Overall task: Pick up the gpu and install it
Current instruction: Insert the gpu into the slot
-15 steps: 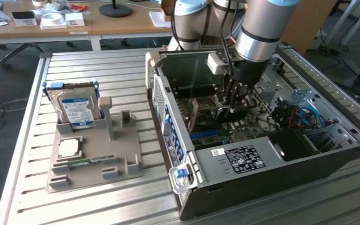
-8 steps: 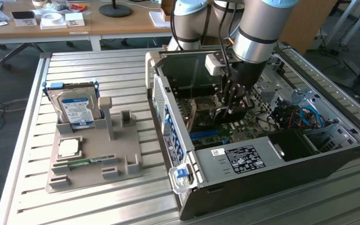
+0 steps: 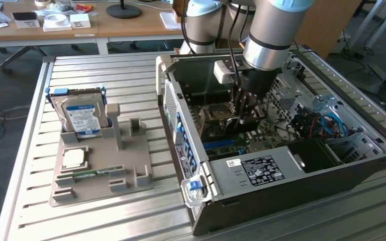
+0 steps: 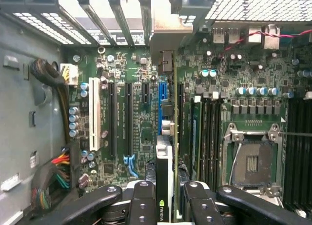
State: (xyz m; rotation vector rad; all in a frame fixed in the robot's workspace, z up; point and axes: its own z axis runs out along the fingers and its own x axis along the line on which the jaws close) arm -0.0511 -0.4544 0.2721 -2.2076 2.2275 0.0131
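- Wrist view: black two-finger gripper [image 4: 168, 208] is clenched on the thin gpu card [image 4: 165, 154], green board with beige metal bracket, seen edge-on.
- Picking looks done; the card stands inside the open dark computer case [image 3: 300, 201], along the long blue slot [image 4: 161, 105].
- Fully seated or not, I cannot tell.

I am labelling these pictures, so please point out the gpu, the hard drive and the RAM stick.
gpu [image 4: 164, 186], wrist view, its edge above the logo.
hard drive [image 3: 82, 119], exterior view, its blue-white label.
RAM stick [image 3: 91, 172], exterior view, middle of the green board.
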